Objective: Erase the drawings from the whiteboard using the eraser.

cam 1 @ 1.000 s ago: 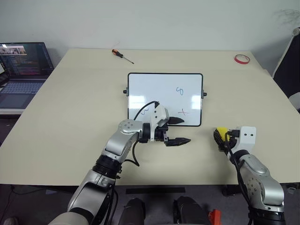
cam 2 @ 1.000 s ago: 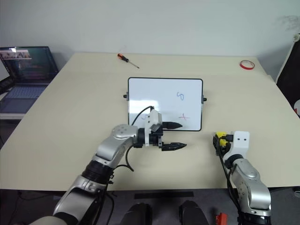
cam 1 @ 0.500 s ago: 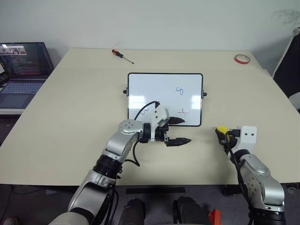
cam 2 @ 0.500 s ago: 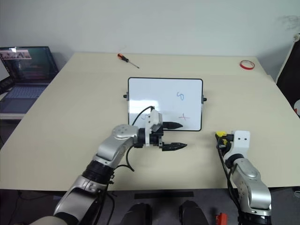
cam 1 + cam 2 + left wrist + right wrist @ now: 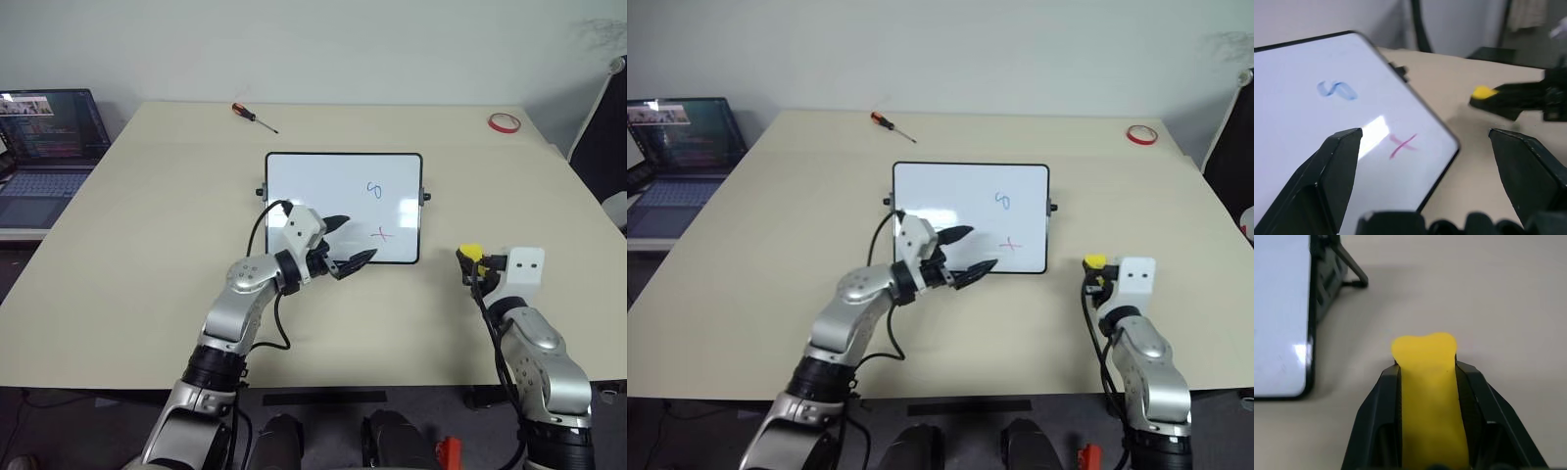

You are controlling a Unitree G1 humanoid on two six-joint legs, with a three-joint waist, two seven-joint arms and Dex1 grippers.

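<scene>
A wide beige surface is seen, with the whiteboard propped up near its middle, thin black frame and small side knobs visible. To the robot's left, beyond the surface's edge, an open laptop is set with its screen lit. The left tool is held over the near edge of the whiteboard, pointing toward the robot's right, its two black fingers spread wide apart with nothing between them. The right tool is held above the surface to the right of the whiteboard, apart from it, and is clenched on the eraser; in the right wrist view the yellow block is seen pinched between the two black fingers, its end sticking out past their tips. The eraser is thus carried off the surface, near the whiteboard's near right corner but not over it. A screwdriver with a red and black handle lies at the far side of the surface, and a red tape ring lies near the far right corner. Of the drawings, a blue loop is seen on the right part of the whiteboard and a red cross nearer, close to the frame; a dark squiggle cannot be made out behind the left arm
</scene>
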